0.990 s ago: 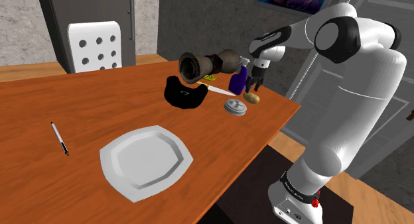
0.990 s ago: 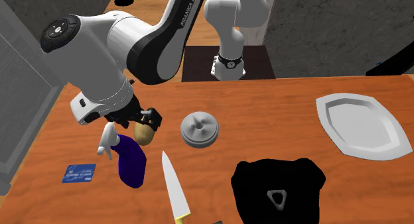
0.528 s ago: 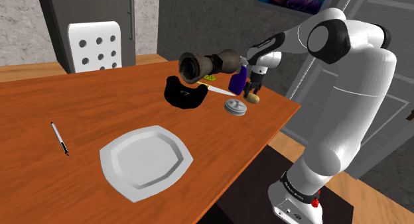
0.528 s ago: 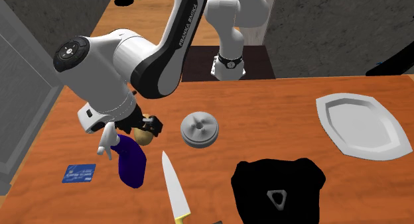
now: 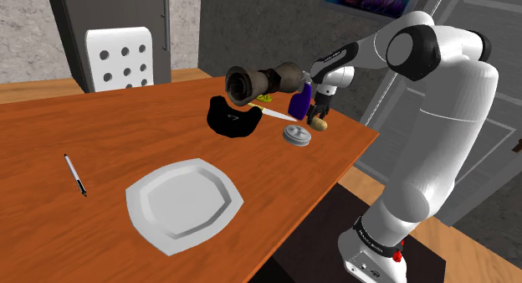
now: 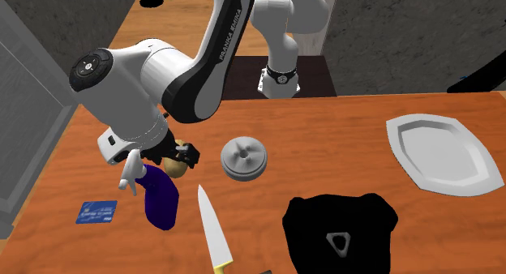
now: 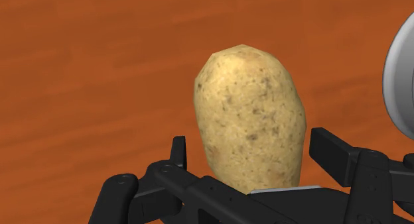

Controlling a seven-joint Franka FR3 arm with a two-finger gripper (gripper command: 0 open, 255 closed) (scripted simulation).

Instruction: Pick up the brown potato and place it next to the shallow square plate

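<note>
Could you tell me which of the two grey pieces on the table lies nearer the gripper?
The round disc beside the potato. The gripper stands over that potato, while the square plate lies far across the table.

Glossy white arm (image 5: 443, 139), dark joints (image 6: 195, 82), black fingers (image 7: 335, 153), red knob (image 5: 396, 256) on base (image 5: 366, 258)

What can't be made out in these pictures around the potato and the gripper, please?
- Wrist view: lower end of the potato, behind the body of the gripper.
- Second exterior view: most of the potato, under the arm.
- Second exterior view: handle end of the knife, cut by the bottom edge.
- Wrist view: the grey disc, cut off at the picture's edge.
</note>
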